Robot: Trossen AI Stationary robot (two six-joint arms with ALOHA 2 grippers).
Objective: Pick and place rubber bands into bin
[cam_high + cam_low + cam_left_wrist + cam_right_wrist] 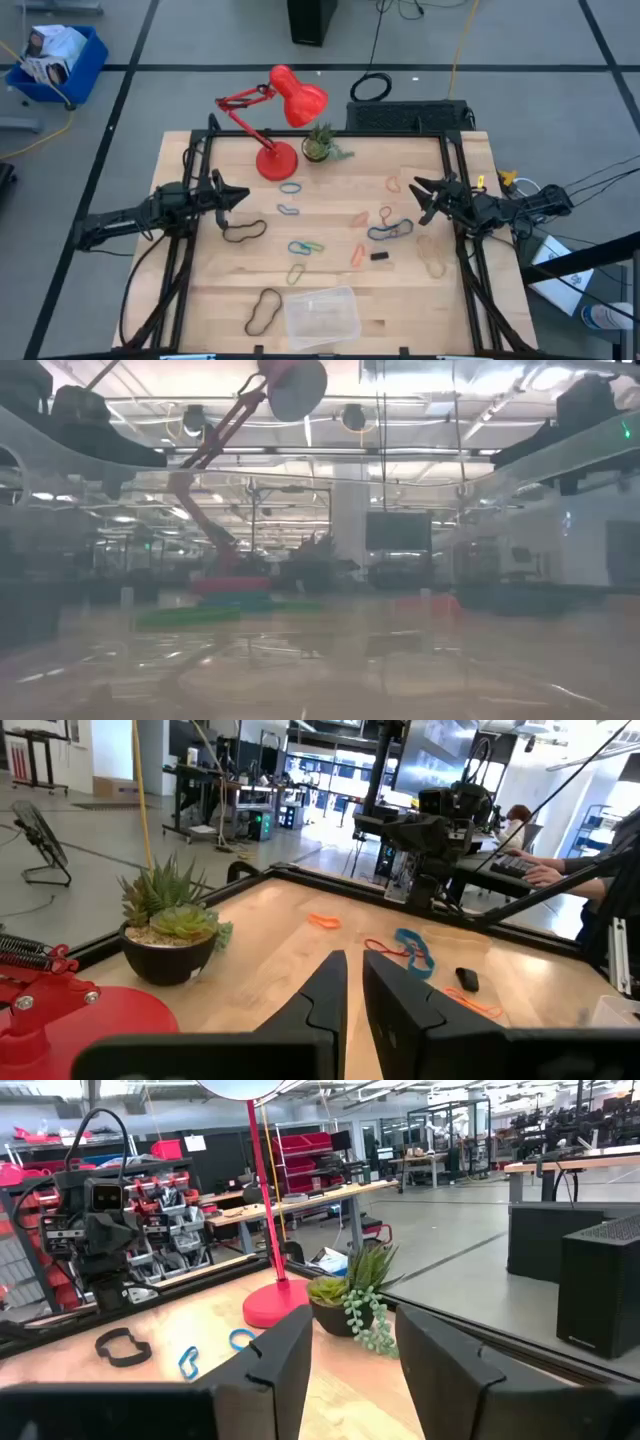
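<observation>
From above, the left pincer (237, 195) hangs over the worktop's (330, 250) left side and the right pincer (424, 197) over its right; neither holds anything. This view shows the bin (322, 313), a clear shallow plastic tray with rounded corners, near the front edge between the two pincers and well apart from both; nothing shows inside it. The bands (305, 247), thin floppy loops in black, blue, green, orange and tan, lie scattered on the pale wood between the pincers, a black one just beside the left pincer. A red lamp (280, 115) and a small plant (319, 146) stand at the back.

The low view is hazy; only the lamp's round head (297, 386) and red base are clear.

In the left wrist view the left pincer (353, 982) is clenched almost shut, with only a narrow slit. Ahead lie an orange band (323, 921) and a blue band (414, 949); the spiky potted plant sits to one side.

In the right wrist view the right pincer (355, 1350) is partly open. Beyond it are a black band (123, 1346), blue loops and trailing greenery.
</observation>
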